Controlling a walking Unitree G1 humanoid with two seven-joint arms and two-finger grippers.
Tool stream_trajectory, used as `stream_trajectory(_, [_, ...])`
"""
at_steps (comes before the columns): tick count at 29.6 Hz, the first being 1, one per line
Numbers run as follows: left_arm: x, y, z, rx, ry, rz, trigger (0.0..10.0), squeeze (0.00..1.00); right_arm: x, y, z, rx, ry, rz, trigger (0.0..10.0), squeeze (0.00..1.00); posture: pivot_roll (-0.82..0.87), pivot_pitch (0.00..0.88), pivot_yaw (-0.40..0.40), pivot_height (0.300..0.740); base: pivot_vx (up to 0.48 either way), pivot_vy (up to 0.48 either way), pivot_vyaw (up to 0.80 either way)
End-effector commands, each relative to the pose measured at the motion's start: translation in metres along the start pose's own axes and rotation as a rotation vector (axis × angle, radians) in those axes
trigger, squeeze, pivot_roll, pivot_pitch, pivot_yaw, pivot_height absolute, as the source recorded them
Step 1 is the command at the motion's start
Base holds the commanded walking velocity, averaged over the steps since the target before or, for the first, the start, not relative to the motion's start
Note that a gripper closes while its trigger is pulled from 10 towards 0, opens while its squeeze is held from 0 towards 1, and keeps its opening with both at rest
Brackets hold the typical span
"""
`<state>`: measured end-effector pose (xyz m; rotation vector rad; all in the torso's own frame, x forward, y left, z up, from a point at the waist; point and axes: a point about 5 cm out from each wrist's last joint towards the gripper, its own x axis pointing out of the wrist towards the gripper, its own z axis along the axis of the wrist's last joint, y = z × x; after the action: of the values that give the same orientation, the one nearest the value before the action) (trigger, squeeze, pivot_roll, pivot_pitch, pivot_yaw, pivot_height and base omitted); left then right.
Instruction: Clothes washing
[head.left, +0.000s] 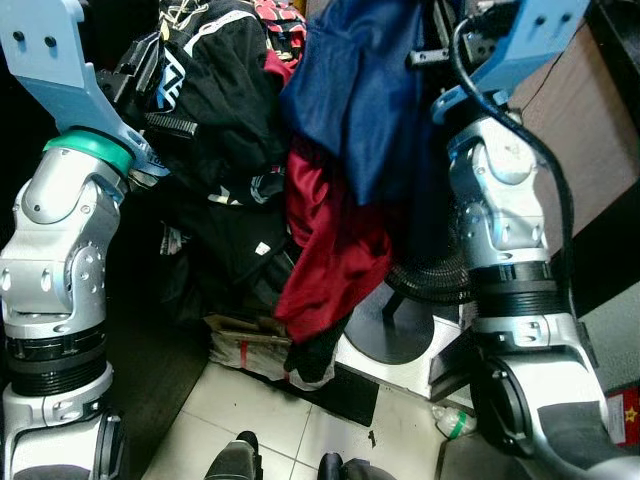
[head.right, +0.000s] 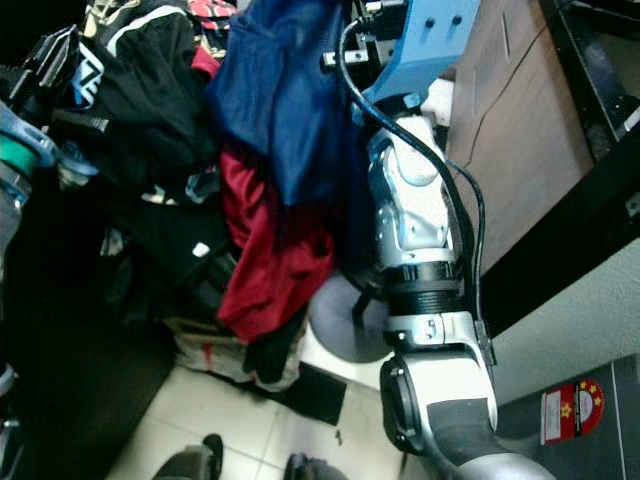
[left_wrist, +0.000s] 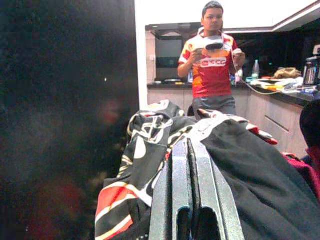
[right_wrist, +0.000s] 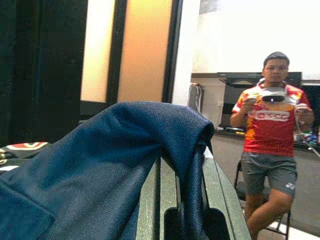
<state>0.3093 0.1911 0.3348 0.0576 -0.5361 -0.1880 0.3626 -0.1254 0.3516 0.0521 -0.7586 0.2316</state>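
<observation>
Raised before the robot's chest, the left gripper (left_wrist: 189, 165) is shut and empty beside the black garment (head.left: 225, 110) and the right gripper (right_wrist: 181, 175) pinches the blue garment (head.left: 355, 100), probably keeping the laundry off the floor (head.left: 250, 410).

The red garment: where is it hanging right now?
In the left eye view the red garment hangs centre, below the blue garment, right of the black clothes.
</observation>
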Motion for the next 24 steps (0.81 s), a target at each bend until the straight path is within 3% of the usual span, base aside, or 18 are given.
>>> stream_trajectory(1, [0.003, -0.004, 0.001, -0.015, -0.008, -0.010, 10.0, 0.00, 0.009, 0.000, 0.023, -0.015, -0.090, -0.005, 10.0, 0.00, 0.13, 0.018, -0.027, 0.740, 0.000, 0.000, 0.00])
stream_trajectory(11, [0.003, -0.004, 0.007, -0.030, -0.026, 0.001, 10.0, 0.00, 0.022, 0.008, 0.052, -0.063, -0.208, 0.010, 10.0, 0.00, 0.14, 0.024, -0.028, 0.740, 0.000, 0.000, 0.00])
stream_trajectory(14, [0.004, -0.001, 0.013, -0.033, -0.044, 0.009, 10.0, 0.00, 0.022, 0.004, 0.053, -0.003, -0.212, -0.017, 10.0, 0.00, 0.14, 0.027, -0.026, 0.740, 0.000, 0.000, -0.75])
stream_trajectory(24, [0.006, -0.003, 0.011, -0.029, -0.040, 0.005, 10.0, 0.00, 0.023, 0.001, 0.052, -0.005, -0.205, -0.026, 10.0, 0.00, 0.14, 0.028, -0.022, 0.740, 0.000, 0.000, -0.80])
